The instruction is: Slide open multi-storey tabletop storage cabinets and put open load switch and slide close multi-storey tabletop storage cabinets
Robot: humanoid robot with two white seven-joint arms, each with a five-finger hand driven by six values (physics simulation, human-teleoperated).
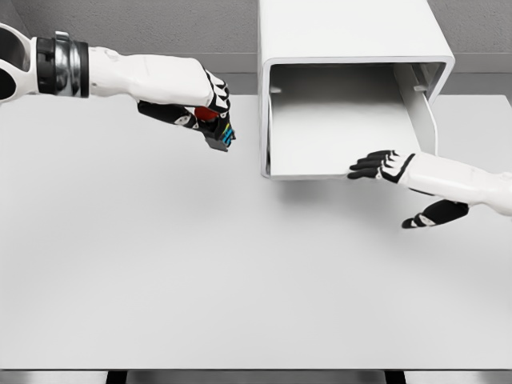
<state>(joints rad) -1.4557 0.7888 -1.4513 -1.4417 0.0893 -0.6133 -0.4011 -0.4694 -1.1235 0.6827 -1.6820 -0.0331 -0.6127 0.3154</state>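
- The left arm reaches in from the upper left, stretched almost level above the white table (pixel 160 272), its forearm white with a dark-and-metal cuff near the picture's edge.
- The left hand (pixel 196 108) is curled around the load switch (pixel 218 128), a small dark block with a red part on top and blue and yellow marks on its side; the switch hangs below the fingers, above the table and left of the cabinet.
- The right arm comes in from the right edge, angled up and to the left.
- The right hand (pixel 382 166) is open and holds nothing; its black fingers point left, flat and slightly spread, at the front lip of the pulled-out drawer. The thumb hangs lower, apart from the fingers.
- The storage cabinet (pixel 352 32) stands at the table's far edge, right of centre.
- Its drawer (pixel 344 120) is slid open towards the camera; nothing lies on its pale floor.
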